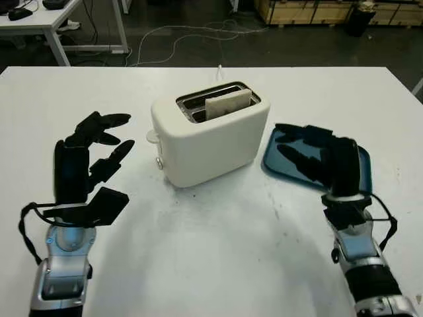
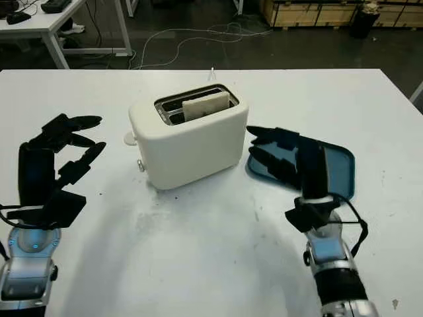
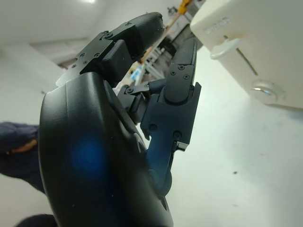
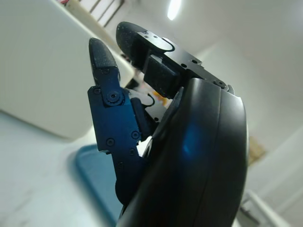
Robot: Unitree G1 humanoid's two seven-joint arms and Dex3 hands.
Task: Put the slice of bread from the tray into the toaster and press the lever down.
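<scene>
**Bread sits in the toaster, my hands hold nothing**

The cream white boxy toaster (image 1: 210, 135) stands in the middle of the big white desk (image 1: 211, 257). The pale square slice of bread (image 1: 228, 104) stands up in one of its top slots, poking out a little. The small white lever (image 3: 226, 48) sticks out of the toaster's side at 9 o'clock, high up in its slit.

My left hand (image 1: 86, 162) is at 9 o'clock from the toaster, near the lever but apart from it. Its fingers (image 1: 112, 158) are open and hold nothing.

My right hand (image 1: 317, 155) is at 3 o'clock from the toaster, over the flat blue plastic tray (image 1: 363, 175). It is open too.
</scene>
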